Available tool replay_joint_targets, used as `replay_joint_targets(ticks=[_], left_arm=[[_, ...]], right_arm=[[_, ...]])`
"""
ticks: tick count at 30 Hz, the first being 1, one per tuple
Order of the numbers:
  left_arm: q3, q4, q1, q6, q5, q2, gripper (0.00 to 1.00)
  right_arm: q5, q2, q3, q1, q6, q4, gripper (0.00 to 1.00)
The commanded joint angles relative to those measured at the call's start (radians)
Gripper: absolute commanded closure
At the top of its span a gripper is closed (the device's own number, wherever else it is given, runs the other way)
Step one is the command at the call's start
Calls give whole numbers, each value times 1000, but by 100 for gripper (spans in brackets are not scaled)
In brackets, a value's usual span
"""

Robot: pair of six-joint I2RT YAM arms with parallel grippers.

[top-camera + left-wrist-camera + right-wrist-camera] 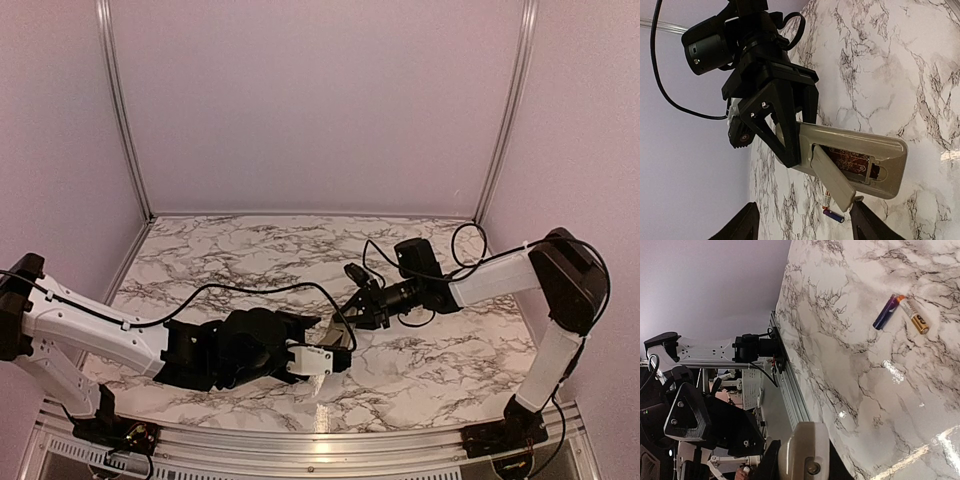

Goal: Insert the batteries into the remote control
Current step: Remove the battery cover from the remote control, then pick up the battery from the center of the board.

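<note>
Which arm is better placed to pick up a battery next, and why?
Left, most likely. The right pincer is shut on the remote control, with its battery recess showing. The left pincer is open and empty, and the batteries lie on the table just ahead of it.

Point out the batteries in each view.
Top external: not discernible.
Left wrist: batteries at bottom centre, just below the remote control.
Right wrist: upper right, lying on the marble table.
Shared landmark: that table's dark veining, seen in all three views.
</note>
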Motion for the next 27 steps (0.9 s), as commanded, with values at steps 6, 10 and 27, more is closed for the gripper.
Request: replay_joint_targets(ticks=[6, 10, 27], left_arm=[[-29, 39, 23, -27, -37, 82, 34], [-42, 55, 31, -45, -34, 74, 34], [108, -271, 278, -849, 166, 14, 37]], right_arm=[[4, -31, -36, -55, 63, 81, 100], [28, -31, -45, -72, 27, 43, 100], [91, -179, -102, -161, -154, -35, 100]])
